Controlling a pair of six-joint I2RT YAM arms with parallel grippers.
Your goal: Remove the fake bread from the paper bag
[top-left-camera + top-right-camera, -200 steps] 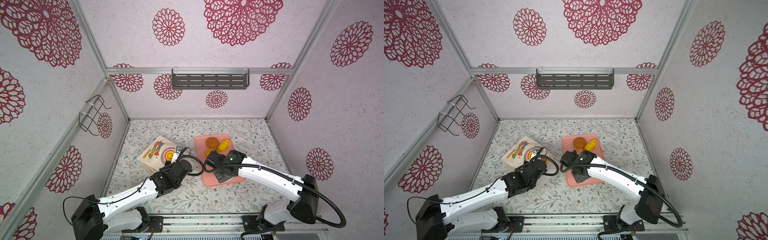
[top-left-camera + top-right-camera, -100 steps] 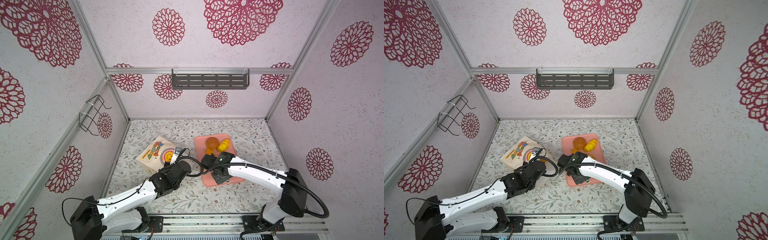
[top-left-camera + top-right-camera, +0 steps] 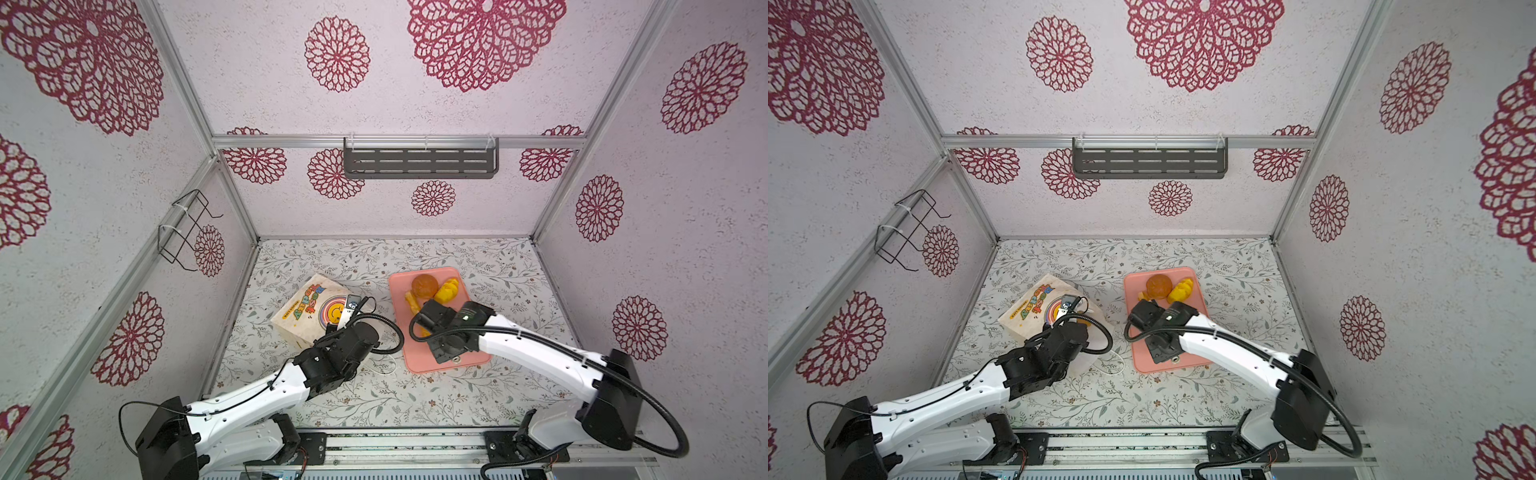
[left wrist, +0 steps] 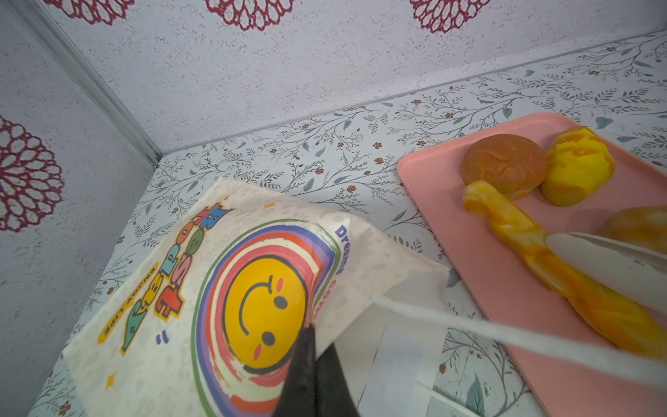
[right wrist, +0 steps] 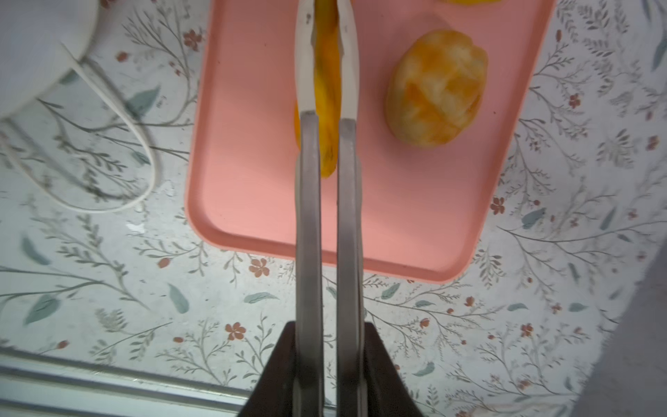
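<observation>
Paper bag (image 3: 303, 309) tipped, mouth toward five o'clock, pinched by left gripper (image 4: 311, 334), braided stick (image 4: 512, 224) laid twelve-to-six on tray (image 3: 417, 362), right gripper (image 5: 326, 14) clenched over it

Flat pink plastic tray (image 3: 413, 360) lies on floral-printed tabletop (image 3: 498, 266); grey slotted metal shelf (image 3: 419, 162) and black wire rack (image 3: 185, 230), seemingly zip-tied, hang above.

The right gripper (image 5: 326, 14) has drawn its fingers (image 5: 307, 187) nearly together over the braided stick (image 5: 326, 72) on the pink tray (image 5: 249, 187).
</observation>
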